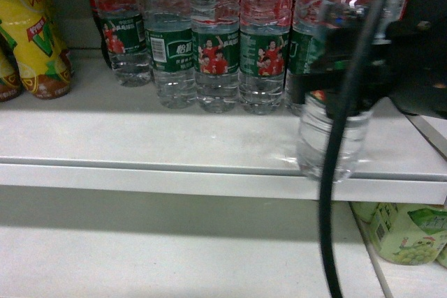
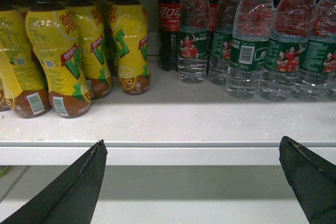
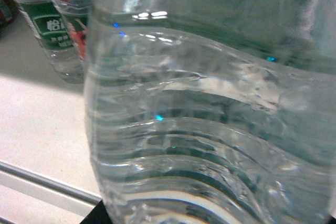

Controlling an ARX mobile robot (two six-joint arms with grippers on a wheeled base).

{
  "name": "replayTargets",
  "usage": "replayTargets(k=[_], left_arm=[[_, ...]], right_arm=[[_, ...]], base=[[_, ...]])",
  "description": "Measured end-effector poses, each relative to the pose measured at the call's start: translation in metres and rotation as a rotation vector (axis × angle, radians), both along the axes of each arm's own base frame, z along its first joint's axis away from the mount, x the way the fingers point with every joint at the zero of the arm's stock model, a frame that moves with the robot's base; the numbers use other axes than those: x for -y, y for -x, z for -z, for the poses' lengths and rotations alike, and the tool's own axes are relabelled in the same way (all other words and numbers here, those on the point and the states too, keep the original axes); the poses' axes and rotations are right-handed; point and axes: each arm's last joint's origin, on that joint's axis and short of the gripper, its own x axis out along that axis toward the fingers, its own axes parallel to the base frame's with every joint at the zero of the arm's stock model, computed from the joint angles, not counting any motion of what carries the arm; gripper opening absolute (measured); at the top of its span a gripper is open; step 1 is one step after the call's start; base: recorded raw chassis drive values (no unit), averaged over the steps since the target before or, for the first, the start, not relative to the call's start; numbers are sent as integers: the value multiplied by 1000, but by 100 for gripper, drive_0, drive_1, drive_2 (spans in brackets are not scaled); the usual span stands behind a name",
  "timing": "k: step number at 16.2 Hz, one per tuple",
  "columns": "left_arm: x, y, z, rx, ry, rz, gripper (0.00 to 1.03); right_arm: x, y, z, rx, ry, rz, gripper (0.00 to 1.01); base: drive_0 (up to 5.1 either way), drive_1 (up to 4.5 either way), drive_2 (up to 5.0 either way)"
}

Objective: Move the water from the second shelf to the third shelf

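Right gripper (image 1: 334, 83): fingertips hidden behind black housing and cable (image 1: 335, 172); closure unreadable. Water (image 1: 328, 137): label mostly covered, cap cut off at top edge. Right wrist view: bottle fills the picture, blurred. Left gripper (image 2: 194, 153): only two fingertips show, rest cut off below.

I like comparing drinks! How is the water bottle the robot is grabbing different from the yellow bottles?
The water bottle is clear and ribbed, with a green label; the yellow bottles are wrapped in yellow. It is held up at the shelf's front edge in the right gripper; they stand untouched. Both are upright.
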Motion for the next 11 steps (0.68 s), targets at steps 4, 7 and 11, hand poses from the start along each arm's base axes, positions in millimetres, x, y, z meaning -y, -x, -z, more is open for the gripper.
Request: replayTargets(k=[4,7,11], left_arm=[[0,0,0,0,0,0,98],[0,0,0,0,0,0,98],[0,0,0,0,0,0,98]], right_arm=[[40,38,-4,-27,1,32,42],[59,61,-23,21,-26,52,42],[92,94,-43,82,-63,155,42]], base=[[0,0,0],[0,0,0],[0,0,0]])
